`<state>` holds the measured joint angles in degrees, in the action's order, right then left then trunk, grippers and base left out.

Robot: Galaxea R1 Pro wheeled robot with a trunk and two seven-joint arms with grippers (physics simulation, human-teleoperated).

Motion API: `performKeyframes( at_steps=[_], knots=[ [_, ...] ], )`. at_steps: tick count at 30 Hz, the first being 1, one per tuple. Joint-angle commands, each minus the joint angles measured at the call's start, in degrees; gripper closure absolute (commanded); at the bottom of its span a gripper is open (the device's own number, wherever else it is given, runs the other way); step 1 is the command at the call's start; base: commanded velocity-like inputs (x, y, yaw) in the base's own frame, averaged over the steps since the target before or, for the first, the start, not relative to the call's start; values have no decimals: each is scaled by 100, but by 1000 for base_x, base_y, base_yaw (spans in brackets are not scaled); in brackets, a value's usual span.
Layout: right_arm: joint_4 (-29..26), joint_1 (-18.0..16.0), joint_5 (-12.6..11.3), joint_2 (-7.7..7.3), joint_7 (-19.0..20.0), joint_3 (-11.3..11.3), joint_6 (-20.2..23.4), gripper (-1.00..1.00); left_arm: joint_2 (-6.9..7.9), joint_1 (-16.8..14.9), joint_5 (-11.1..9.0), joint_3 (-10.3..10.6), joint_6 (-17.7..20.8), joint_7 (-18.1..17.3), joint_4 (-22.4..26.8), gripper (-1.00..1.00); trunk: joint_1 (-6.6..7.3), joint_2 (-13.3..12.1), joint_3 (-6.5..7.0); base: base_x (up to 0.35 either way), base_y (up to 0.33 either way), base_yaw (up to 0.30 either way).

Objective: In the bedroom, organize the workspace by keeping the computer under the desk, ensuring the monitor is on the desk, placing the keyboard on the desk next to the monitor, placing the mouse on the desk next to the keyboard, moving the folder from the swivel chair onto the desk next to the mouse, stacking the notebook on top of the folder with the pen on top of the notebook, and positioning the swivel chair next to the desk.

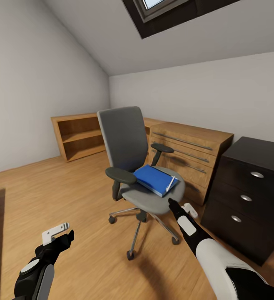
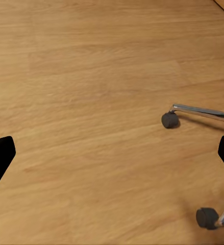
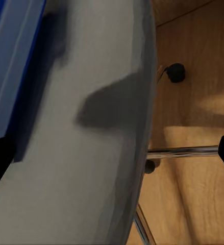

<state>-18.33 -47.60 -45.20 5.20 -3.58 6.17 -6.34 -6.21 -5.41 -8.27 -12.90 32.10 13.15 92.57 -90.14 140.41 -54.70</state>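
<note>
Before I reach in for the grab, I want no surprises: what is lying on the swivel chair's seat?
A blue folder lies flat on the grey seat of the swivel chair, with a thin white pen-like stick at its near edge. Whatever the folder covers cannot be seen.

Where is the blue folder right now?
In the head view, the blue folder lies on the swivel chair seat, towards its right side, just ahead of the right gripper and left of the black drawer unit.

Left gripper (image 1: 61, 234) is hanging low and extended forward, fingers spread apart. Right arm is reaching forward; right gripper (image 1: 179, 207) is showing its jaws parted, holding nothing.
</note>
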Motion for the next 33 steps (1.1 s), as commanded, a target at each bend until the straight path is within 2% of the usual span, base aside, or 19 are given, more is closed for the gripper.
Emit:
performKeyframes(
  at_steps=[1, 12, 20, 28, 33],
  knots=[
    [-3, -3, -51, -1, -7, 7, -16, -100, -1, -4, -61, -2, 23, 41, 7, -100, 0, 2, -6, 67, 0, 0],
    [5, -2, -67, -26, -11, 7, 7, -100, -3, -4, -61, -2, 30, 39, 7, -100, 0, 2, -6, 22, 0, 0],
    [5, -3, -70, -26, -11, 7, 10, -100, -3, -4, -61, 3, 25, 46, 7, -100, 0, 2, -6, 172, 0, 0],
    [11, -3, -79, -20, -11, 7, 17, -100, -7, -4, -61, 6, 32, 48, 7, -100, 0, 2, -6, 34, 0, 0],
    [14, -3, -84, -23, -18, 15, 241, -100, -4, -4, -61, 6, 33, 48, 7, -100, 0, 2, -6, 3, 0, 0]
  ],
)
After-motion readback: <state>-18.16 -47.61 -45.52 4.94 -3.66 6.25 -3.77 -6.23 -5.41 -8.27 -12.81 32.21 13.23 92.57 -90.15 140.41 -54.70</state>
